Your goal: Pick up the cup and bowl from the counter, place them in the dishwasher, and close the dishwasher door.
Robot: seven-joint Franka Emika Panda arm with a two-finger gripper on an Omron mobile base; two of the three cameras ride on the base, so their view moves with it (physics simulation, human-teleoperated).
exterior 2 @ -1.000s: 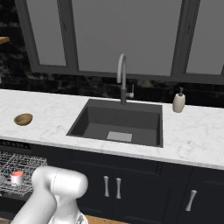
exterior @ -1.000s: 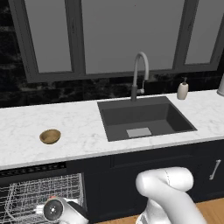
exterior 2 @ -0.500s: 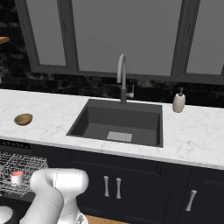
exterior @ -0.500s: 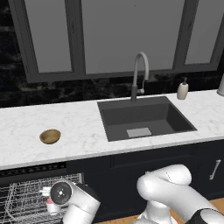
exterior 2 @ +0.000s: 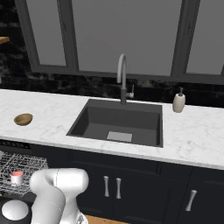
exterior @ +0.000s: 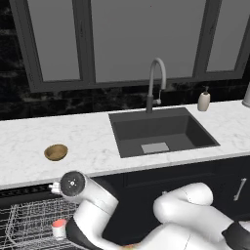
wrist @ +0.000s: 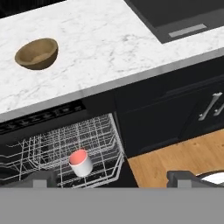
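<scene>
White cup [wrist: 81, 162] sits in the rack [wrist: 65, 146] just ahead of the wide-open, empty tool [wrist: 113, 178]; bowl [wrist: 37, 53] farther off on the table [wrist: 113, 48].

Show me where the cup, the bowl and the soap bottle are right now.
cup [wrist: 80, 162], hand view, on its white side wall, in the dishwasher rack.
bowl [wrist: 37, 53], hand view, on its inner hollow, on the counter.
soap bottle [exterior 2: 178, 103], right base view, on its beige body, beside the sink.

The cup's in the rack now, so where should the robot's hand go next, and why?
Probably up toward the bowl. It sits alone on the counter, while the cup already stands in the dishwasher rack. The hand looks open and holds nothing, so it seems free to fetch it.
</scene>
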